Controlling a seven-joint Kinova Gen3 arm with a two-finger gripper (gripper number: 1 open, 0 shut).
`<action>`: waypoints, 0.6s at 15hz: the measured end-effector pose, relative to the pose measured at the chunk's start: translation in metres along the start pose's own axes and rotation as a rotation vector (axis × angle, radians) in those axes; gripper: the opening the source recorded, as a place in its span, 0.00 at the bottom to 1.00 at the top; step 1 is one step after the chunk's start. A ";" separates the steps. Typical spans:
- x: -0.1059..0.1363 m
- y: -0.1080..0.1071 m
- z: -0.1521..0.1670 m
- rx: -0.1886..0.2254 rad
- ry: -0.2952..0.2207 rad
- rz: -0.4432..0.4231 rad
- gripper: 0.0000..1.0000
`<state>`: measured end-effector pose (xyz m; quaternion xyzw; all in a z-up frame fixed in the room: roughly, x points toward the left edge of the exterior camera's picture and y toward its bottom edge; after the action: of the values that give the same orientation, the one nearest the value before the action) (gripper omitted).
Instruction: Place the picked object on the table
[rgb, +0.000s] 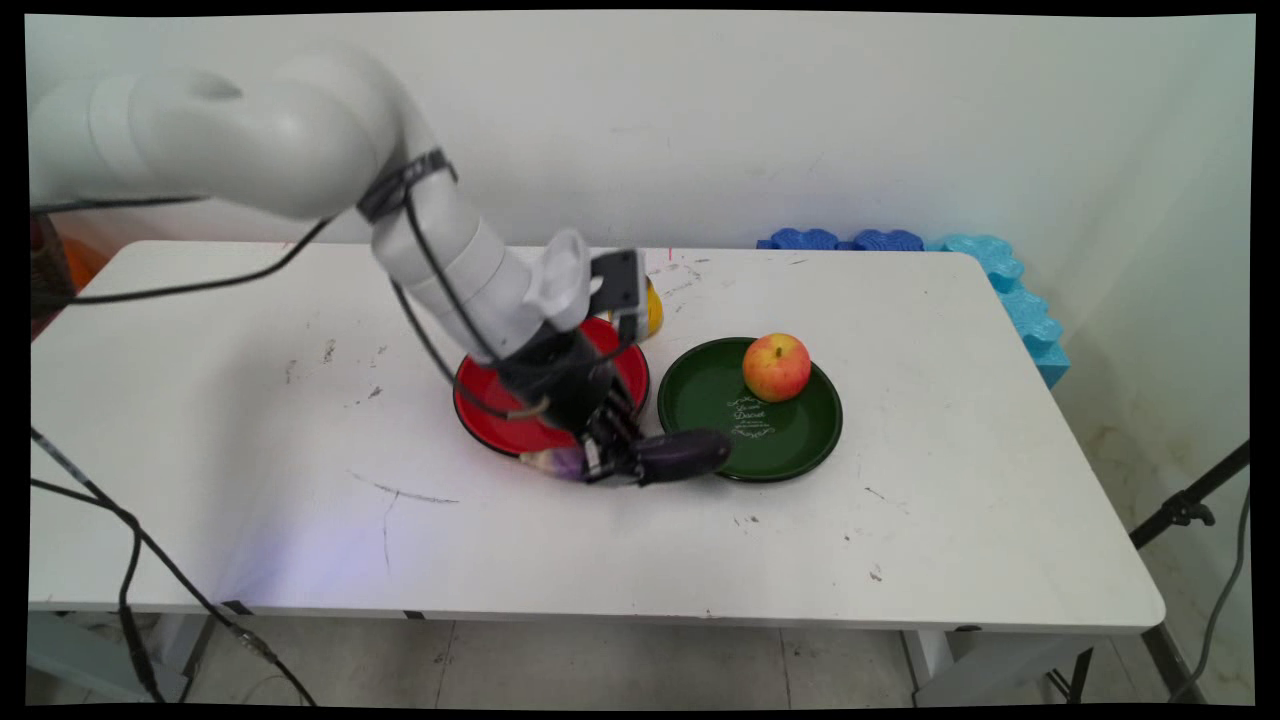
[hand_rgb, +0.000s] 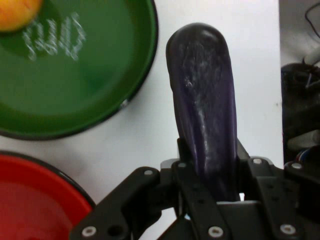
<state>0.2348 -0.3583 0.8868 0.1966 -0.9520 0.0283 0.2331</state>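
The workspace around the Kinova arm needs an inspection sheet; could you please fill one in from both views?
Surface: white table, scuffed and marked.
Things: purple eggplant held above the table between the fingers; red plate; green plate holding an apple.
Clutter: a yellow object, mostly hidden behind the arm.
Gripper: gripper shut on the eggplant.
Cables: black cables hang at the left.
Surroundings: blue foam pieces at the far right edge; white wall.
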 end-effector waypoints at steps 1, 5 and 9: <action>-0.006 0.003 0.005 -0.003 0.001 -0.007 0.00; -0.021 0.013 0.023 -0.019 0.003 -0.027 0.00; -0.033 0.021 0.045 -0.030 -0.001 -0.045 0.00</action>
<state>0.2344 -0.3330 0.8327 0.2145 -0.9477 0.0086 0.2363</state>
